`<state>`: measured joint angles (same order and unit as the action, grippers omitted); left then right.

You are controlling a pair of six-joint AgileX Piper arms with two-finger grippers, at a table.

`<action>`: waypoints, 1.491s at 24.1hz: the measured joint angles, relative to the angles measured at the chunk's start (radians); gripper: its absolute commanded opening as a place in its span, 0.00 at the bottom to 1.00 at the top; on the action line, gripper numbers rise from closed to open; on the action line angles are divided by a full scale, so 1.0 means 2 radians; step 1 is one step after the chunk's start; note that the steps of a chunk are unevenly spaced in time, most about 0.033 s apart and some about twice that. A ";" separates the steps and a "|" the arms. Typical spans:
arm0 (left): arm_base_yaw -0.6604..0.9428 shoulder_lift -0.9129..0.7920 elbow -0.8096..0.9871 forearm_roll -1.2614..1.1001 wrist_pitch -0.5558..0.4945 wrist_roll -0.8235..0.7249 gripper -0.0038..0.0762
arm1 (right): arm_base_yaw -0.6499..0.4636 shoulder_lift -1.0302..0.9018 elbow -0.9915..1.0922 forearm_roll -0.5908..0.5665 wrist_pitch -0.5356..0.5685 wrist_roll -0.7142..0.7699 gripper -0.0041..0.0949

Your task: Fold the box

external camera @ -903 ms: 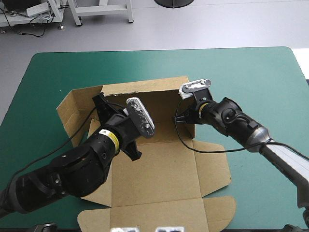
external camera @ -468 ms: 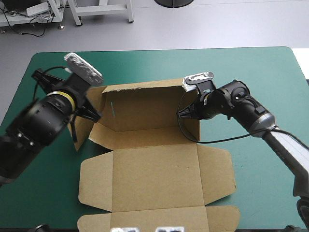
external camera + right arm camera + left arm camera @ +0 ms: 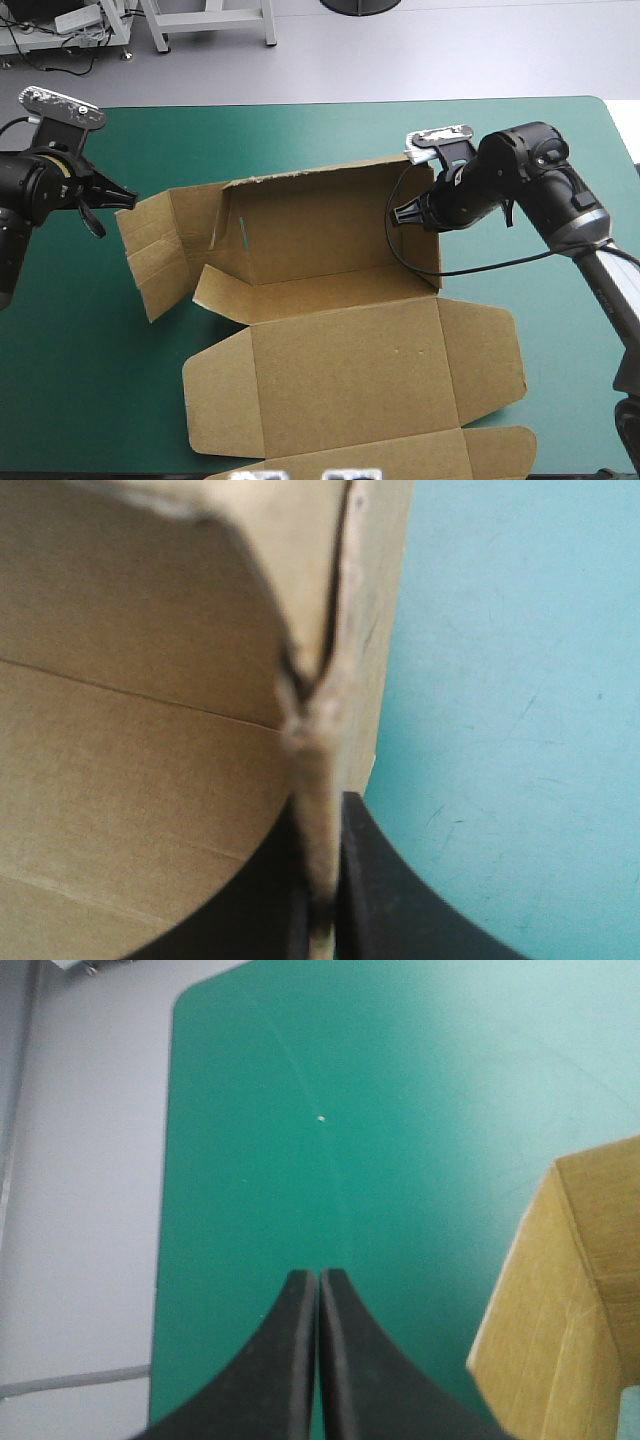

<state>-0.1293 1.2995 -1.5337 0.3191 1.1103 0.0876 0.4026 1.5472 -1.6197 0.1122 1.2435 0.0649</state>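
The brown box (image 3: 340, 330) sits open directly ahead of the right gripper (image 3: 408, 213), which pinches the top edge of the raised right-hand wall close to the far corner. In the right wrist view the two black fingers of that gripper (image 3: 322, 820) are pressed almost together with the board of the box (image 3: 150, 730) rising up from between them. The box's inside lies on one side of the fingers and the bare teal-green cover (image 3: 520, 680) on the other. The left gripper (image 3: 125, 197) is well away from that wall, beyond the box's splayed left flap. Its fingers (image 3: 319, 1278) meet in one point with nothing between them, and a corner of the box (image 3: 560, 1290) stands beside and a little ahead of them. The board pinched on the right is blurred, and its edge looks split or doubled; which cannot be told. The nearest flap is cut off at the high view's lower edge, and so is most of the left arm at the side. The right arm reaches in from the near right, elbow raised, wrist turned across toward the box. The left wrist slants downward, pointing at the flap.
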 measured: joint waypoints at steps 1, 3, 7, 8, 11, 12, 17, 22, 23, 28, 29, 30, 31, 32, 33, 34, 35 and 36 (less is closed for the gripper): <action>0.007 0.010 0.000 -0.012 0.000 0.004 0.04 | -0.005 0.001 -0.006 0.007 0.000 -0.003 0.02; 0.015 0.027 0.000 -0.024 0.000 0.007 0.04 | -0.012 0.005 -0.011 0.016 0.000 -0.007 0.02; 0.018 0.054 0.000 -0.024 0.000 0.009 0.04 | -0.020 0.029 -0.013 0.019 0.000 -0.013 0.02; 0.018 0.057 0.000 -0.022 -0.001 0.009 0.04 | -0.021 0.037 -0.013 0.018 0.000 -0.014 0.02; 0.018 0.062 0.000 -0.004 -0.003 0.008 0.04 | -0.021 0.066 -0.013 0.019 0.000 -0.019 0.02; 0.018 0.062 0.000 0.000 -0.003 0.007 0.04 | -0.021 0.077 -0.013 0.019 -0.001 -0.021 0.02; 0.018 0.062 0.000 0.004 -0.009 0.004 0.04 | -0.024 0.117 -0.028 0.019 -0.017 -0.028 0.03; 0.018 0.062 0.000 0.005 -0.011 0.001 0.04 | -0.024 0.136 -0.029 0.009 -0.080 -0.032 0.31; 0.018 0.062 0.000 0.000 -0.011 0.001 0.04 | -0.024 0.139 -0.036 0.007 -0.079 -0.032 0.38; 0.018 0.062 0.000 -0.006 -0.012 0.001 0.04 | -0.024 0.141 -0.077 -0.006 -0.068 -0.032 0.64; 0.018 0.062 0.000 -0.006 -0.012 0.001 0.04 | -0.024 0.141 -0.087 -0.008 -0.062 -0.032 0.64; 0.018 0.062 0.000 -0.008 -0.012 0.001 0.04 | -0.024 0.141 -0.096 -0.011 -0.049 -0.029 0.64; 0.019 0.062 0.000 -0.012 -0.012 0.001 0.04 | -0.024 0.141 -0.105 -0.012 -0.036 -0.028 0.64; 0.019 0.062 0.000 -0.015 -0.012 0.001 0.04 | -0.024 0.141 -0.113 -0.013 -0.018 -0.028 0.64; 0.019 0.062 0.000 -0.017 -0.012 0.001 0.04 | -0.024 0.141 -0.117 -0.013 -0.011 -0.028 0.64; 0.019 0.062 0.000 -0.020 -0.012 0.001 0.04 | -0.024 0.141 -0.119 -0.014 -0.007 -0.028 0.64; 0.019 0.062 0.000 -0.024 -0.012 0.002 0.04 | -0.024 0.141 -0.120 -0.015 -0.004 -0.028 0.64; 0.019 0.062 0.000 -0.028 -0.012 0.003 0.04 | -0.023 0.141 -0.122 -0.016 -0.002 -0.027 0.64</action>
<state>-0.0913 1.4241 -1.5337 0.2635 1.0864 0.0937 0.3572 1.8288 -1.8641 0.0811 1.2387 0.0101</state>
